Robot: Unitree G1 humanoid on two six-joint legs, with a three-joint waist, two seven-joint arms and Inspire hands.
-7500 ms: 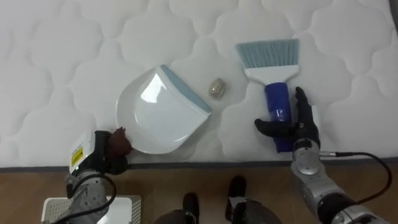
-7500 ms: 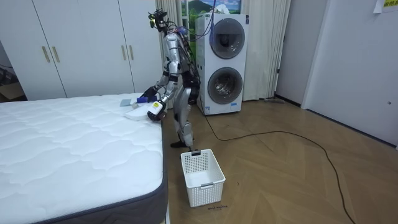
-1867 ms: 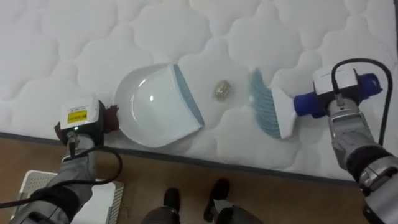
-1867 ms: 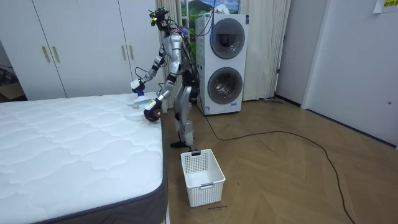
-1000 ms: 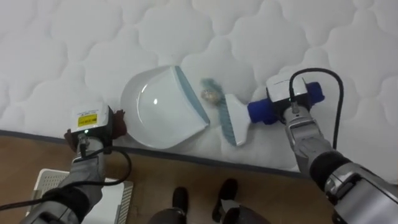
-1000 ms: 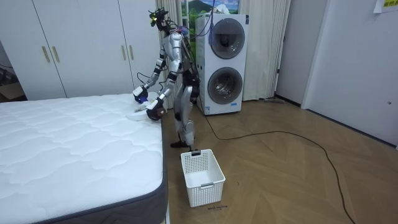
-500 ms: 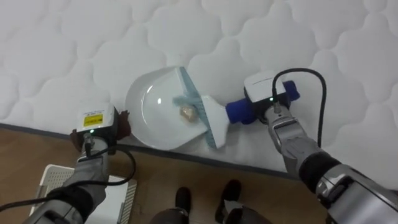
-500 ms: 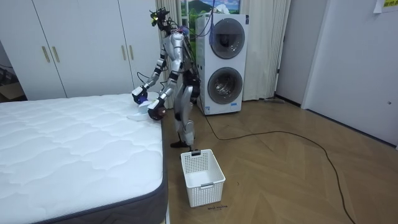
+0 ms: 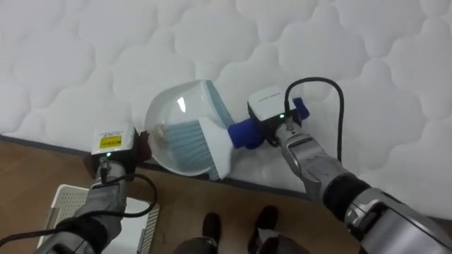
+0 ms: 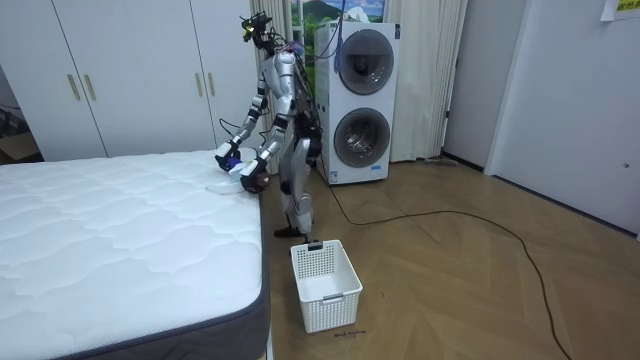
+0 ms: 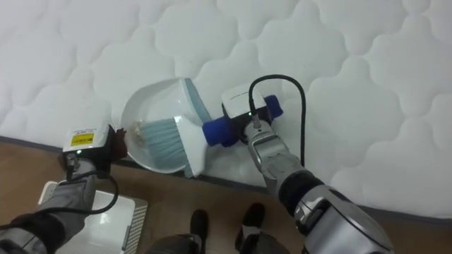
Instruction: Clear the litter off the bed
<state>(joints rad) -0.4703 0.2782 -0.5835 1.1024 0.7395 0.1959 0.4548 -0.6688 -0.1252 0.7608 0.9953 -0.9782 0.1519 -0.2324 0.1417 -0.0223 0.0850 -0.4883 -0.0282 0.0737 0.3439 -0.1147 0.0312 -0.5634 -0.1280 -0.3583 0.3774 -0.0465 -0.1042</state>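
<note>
A quilted white mattress [image 9: 339, 42] of matt, stitched cloth carries a glossy white plastic dustpan [image 9: 173, 113] with a smooth pale-blue lip. The brush [image 9: 212, 144] in it has a shiny blue plastic handle, a white plastic head and soft light-blue bristles. Below are a polished wood floor [image 10: 450, 290] and a white plastic lattice basket [image 10: 330, 300].

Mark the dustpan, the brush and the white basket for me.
dustpan [image 9: 176, 104], left eye view, bare inside of the pan.
brush [image 9: 215, 144], left eye view, white head behind the bristles.
white basket [image 10: 335, 312], room view, front wall.
</note>
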